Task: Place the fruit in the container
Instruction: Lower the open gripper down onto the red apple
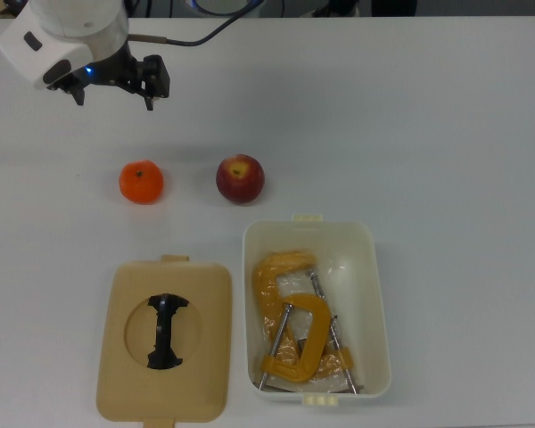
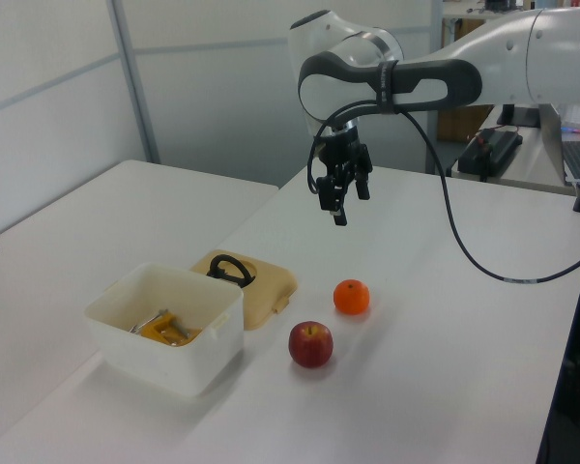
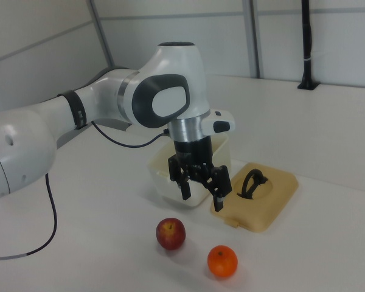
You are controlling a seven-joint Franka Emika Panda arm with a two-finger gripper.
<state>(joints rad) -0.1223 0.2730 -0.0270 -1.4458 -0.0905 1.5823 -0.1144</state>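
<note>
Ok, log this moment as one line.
phase: approach | pincer: open, empty, hanging above table | apple: on table, beside tub | tub: holds yellow clamp

The round dark-red apple with a yellowish patch around its stem dimple stands on the white table, stem side up, free and untouched. The white rectangular plastic tub with rounded corners is just beside it, toward the top view's bottom, open, not touching the apple. Inside the tub lies an orange metal clamp.
</note>
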